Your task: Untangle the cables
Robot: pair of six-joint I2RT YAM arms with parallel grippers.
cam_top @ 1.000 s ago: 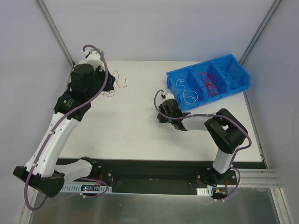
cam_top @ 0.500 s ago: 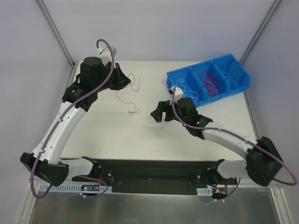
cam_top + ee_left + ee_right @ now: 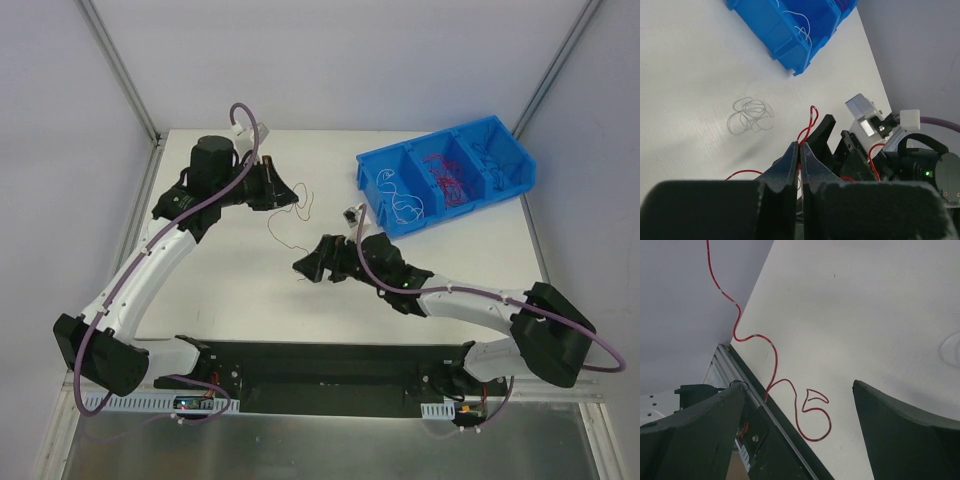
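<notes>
A thin red cable [image 3: 303, 203] hangs from my left gripper [image 3: 292, 193], which is shut on it above the table's middle. In the left wrist view the jaws [image 3: 800, 147] are pressed together with the red cable [image 3: 810, 124] looping out past their tips. A curly white cable [image 3: 750, 115] lies loose on the table beyond them. My right gripper [image 3: 303, 267] is open, low, just below the hanging strand. In the right wrist view the red cable [image 3: 735, 322] trails down and its curled end [image 3: 812, 415] hangs above the table between the wide-apart fingers [image 3: 905, 430].
A blue three-compartment bin [image 3: 372, 172] stands at the back right, holding white, red and dark cables in separate compartments. The table's near edge with its black rail [image 3: 770, 440] runs well clear of the right gripper. Grey walls enclose the back and sides.
My left arm swung right and carried the red cable towards the table's middle. My right gripper went from shut to open and moved left towards the near edge, under the hanging strand.
</notes>
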